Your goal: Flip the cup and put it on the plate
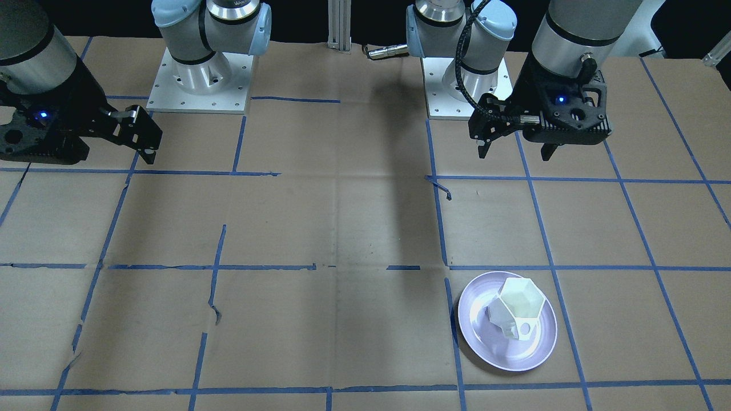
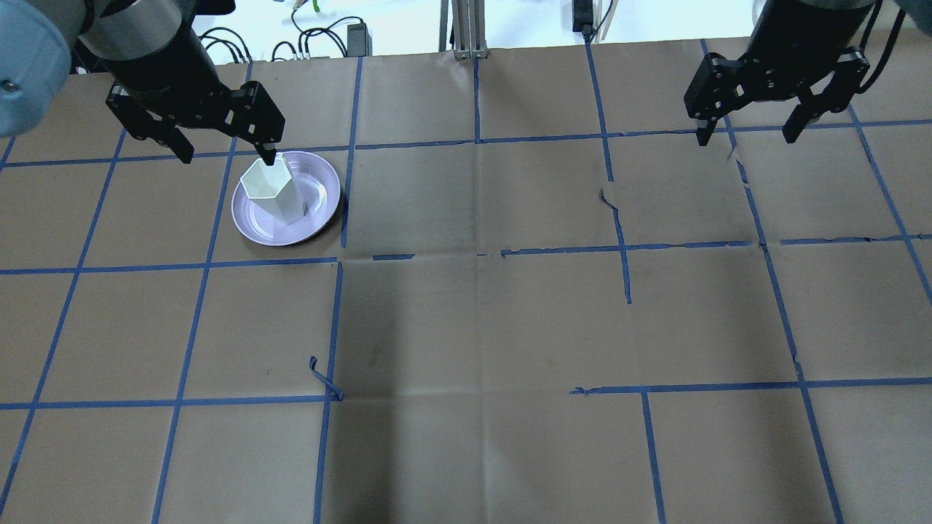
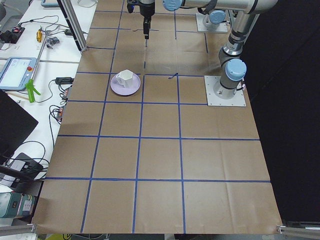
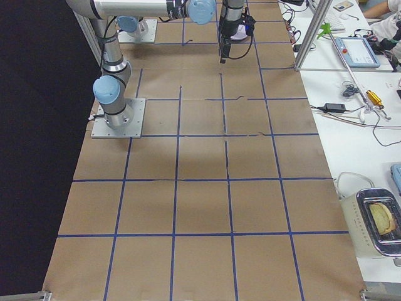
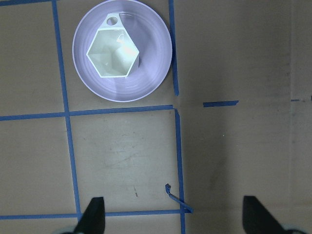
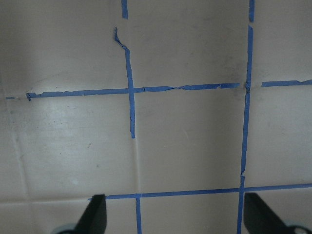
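The white faceted cup (image 1: 517, 308) stands upright, mouth up, on the pale lavender plate (image 1: 474, 337). Its handle points towards the operators' side. Both also show in the overhead view, cup (image 2: 273, 191) on plate (image 2: 320, 200), and in the left wrist view, cup (image 5: 113, 57) on plate (image 5: 151, 73). My left gripper (image 2: 227, 156) is open and empty, raised well above the table and clear of the cup. My right gripper (image 2: 746, 137) is open and empty, high over the far side of the table.
Brown paper with a blue tape grid covers the table (image 2: 473, 327). A loose curl of tape (image 2: 320, 375) lies near the middle. The two arm bases (image 1: 197, 80) (image 1: 462, 85) stand at the robot's edge. Benches with cables and devices (image 3: 30, 75) line the table's opposite side.
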Controlling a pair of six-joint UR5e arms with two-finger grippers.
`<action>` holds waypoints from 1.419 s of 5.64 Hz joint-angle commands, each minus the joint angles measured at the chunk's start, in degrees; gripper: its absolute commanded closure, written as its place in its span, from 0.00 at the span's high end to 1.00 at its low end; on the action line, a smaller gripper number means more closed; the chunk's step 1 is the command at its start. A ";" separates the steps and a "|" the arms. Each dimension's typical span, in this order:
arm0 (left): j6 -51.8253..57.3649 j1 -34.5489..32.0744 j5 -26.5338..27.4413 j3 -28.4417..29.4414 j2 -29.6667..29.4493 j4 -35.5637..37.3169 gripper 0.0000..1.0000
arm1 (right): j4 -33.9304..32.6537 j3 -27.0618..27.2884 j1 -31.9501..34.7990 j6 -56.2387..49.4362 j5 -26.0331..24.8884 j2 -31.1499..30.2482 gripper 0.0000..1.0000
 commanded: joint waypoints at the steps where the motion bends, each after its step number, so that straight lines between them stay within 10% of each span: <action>1: 0.00 0.18 0.00 0.04 -0.01 0.04 0.99 | 0.00 0.00 0.00 0.00 0.00 0.00 1.00; 8: -0.26 0.54 -0.87 0.56 0.17 -0.13 0.99 | 0.00 0.00 0.00 0.00 0.00 0.00 1.00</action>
